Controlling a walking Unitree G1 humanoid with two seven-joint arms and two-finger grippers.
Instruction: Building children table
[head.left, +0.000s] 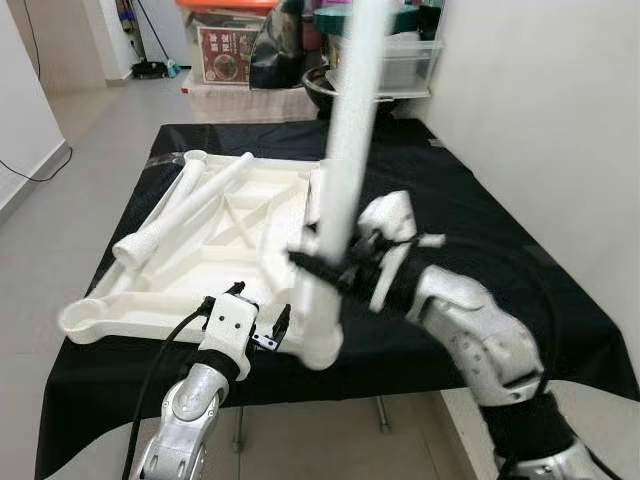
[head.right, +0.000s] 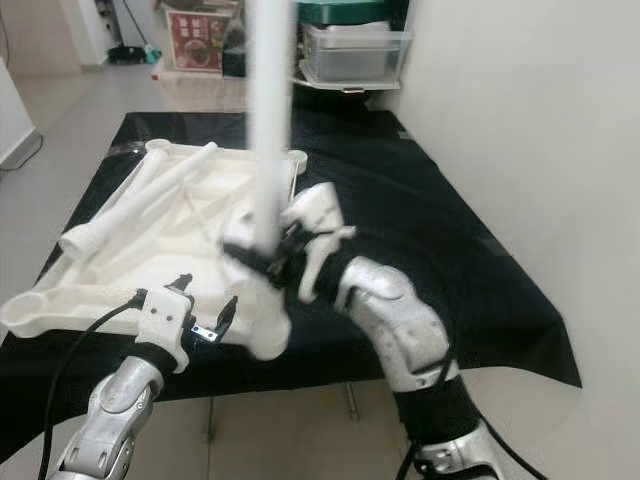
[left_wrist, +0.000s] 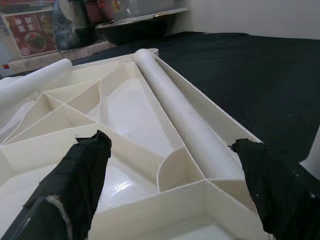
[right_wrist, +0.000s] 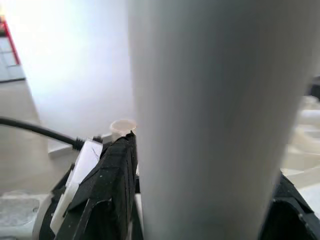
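Observation:
A cream plastic table top (head.left: 225, 240) lies upside down on the black-covered table (head.left: 480, 230), its ribs facing up. A loose white leg (head.left: 190, 205) lies slanted across it. Another white leg (head.left: 345, 150) stands upright at the top's near right corner, blurred, with my right gripper (head.left: 335, 268) shut around its lower part. In the right wrist view that leg (right_wrist: 210, 120) passes between the black fingers (right_wrist: 112, 190). My left gripper (head.left: 245, 322) is open at the top's near edge; its wrist view looks over the ribbed underside (left_wrist: 125, 110) between its fingers (left_wrist: 80, 180).
The black cloth hangs over the near edge (head.left: 390, 370). A white wall (head.left: 540, 110) runs close along the right side. Storage boxes and a dark bowl (head.left: 325, 85) stand behind the table. Grey floor (head.left: 60, 210) lies open on the left.

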